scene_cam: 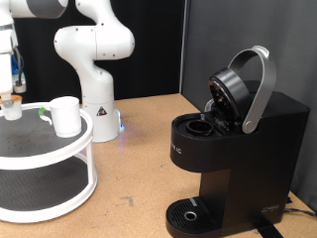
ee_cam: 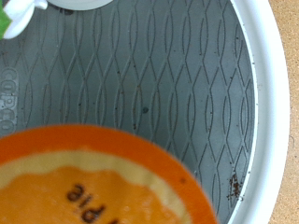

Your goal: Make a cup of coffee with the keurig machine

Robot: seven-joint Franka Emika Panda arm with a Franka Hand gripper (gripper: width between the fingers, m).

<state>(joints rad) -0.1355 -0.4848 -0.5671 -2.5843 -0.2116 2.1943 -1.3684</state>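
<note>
**A:** So where's everything sitting? The coffee maker (scene_cam: pixel 233 149) is over on the exterior view's right, boxy matte black plastic, lid tipped up and back with that curved silver-grey handle band arching over it. You can see the round pod well open on top and the round drip tray down at the base, nothing standing on it.

**B:** Yep, and the cup (scene_cam: pixel 65 115) is well apart from it, on the exterior view's left. Plain white, smooth, slightly tapered cylinder, standing upright on the top tier of a round two-level white shelf (scene_cam: pixel 59 149) with dark grey liners.

**A:** What about the gripper (scene_cam: pixel 10 84)?

**B:** It's at the far left edge of the exterior view, hanging just over that same top tier, near the cup but not touching it. Mostly cropped, but you can tell the jaws are closed on a coffee pod.

**A:** Wrist view help?

**B:** Yep, for that. It shows the grey mat (ee_cam: pixel 140 75), rubbery with a wavy embossed pattern and some dark specks, the shelf's glossy white rim, and the held pod's round orange lid (ee_cam: pixel 93 177) with printed letters filling the near part of the picture. No fingers visible there.

**A:** Table's (scene_cam: pixel 139 159) tan, kind of chipboard-looking.
</note>
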